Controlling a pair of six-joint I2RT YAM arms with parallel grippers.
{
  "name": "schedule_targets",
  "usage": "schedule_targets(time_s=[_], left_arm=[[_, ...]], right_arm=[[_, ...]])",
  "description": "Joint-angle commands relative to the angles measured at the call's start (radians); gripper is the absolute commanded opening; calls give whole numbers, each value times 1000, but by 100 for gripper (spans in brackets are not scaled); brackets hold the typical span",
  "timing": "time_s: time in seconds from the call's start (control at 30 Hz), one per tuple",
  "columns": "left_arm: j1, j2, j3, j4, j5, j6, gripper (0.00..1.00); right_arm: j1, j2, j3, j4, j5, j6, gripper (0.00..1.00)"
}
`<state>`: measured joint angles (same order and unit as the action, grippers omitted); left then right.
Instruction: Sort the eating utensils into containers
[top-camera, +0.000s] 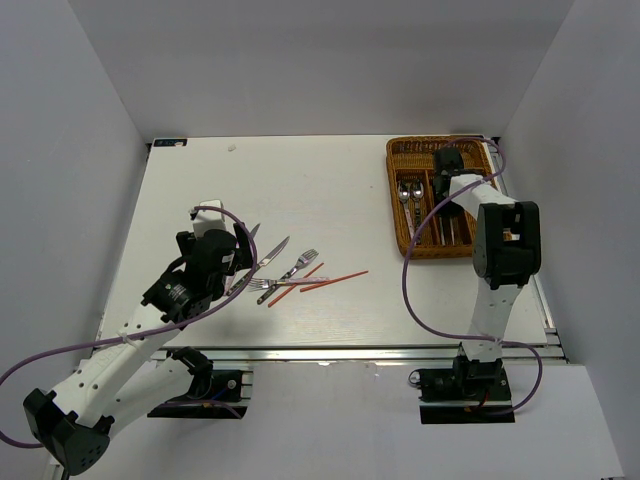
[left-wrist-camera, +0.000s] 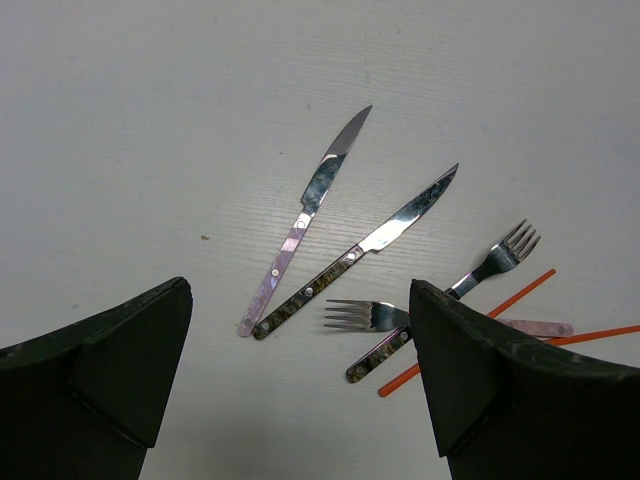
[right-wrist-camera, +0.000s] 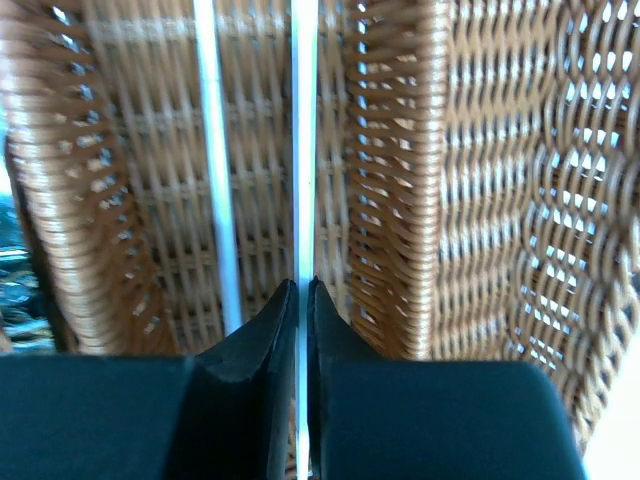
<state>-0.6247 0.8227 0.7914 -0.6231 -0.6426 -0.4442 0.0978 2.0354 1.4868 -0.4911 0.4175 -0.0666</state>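
My right gripper (right-wrist-camera: 302, 285) is shut on a thin white chopstick (right-wrist-camera: 304, 120) inside a long slot of the brown wicker tray (right-wrist-camera: 400, 180). A second white chopstick (right-wrist-camera: 212, 150) lies in the same slot. From above, the right gripper (top-camera: 447, 170) is over the tray (top-camera: 392, 190), which holds two spoons (top-camera: 408, 195). My left gripper (left-wrist-camera: 298, 300) is open and empty above a pink-handled knife (left-wrist-camera: 305, 205) and a dark-handled knife (left-wrist-camera: 370, 240). Two forks (left-wrist-camera: 365, 315) (left-wrist-camera: 490, 265) and two red chopsticks (left-wrist-camera: 520, 295) lie just to the right.
The loose cutlery (top-camera: 285, 270) lies together on the white table, left of centre near the front. White walls close in the left, back and right sides. A purple cable (top-camera: 410, 270) hangs from the right arm beside the tray.
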Motion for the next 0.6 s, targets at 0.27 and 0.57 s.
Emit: schedule_targets(time_s=[0.27, 0.57], left_arm=[[3, -14, -4, 6, 6, 9, 98], [3, -11, -4, 6, -2, 7, 98]], right_arm=[[5, -66, -31, 78, -11, 39, 37], [43, -240, -17, 51, -54, 109, 46]])
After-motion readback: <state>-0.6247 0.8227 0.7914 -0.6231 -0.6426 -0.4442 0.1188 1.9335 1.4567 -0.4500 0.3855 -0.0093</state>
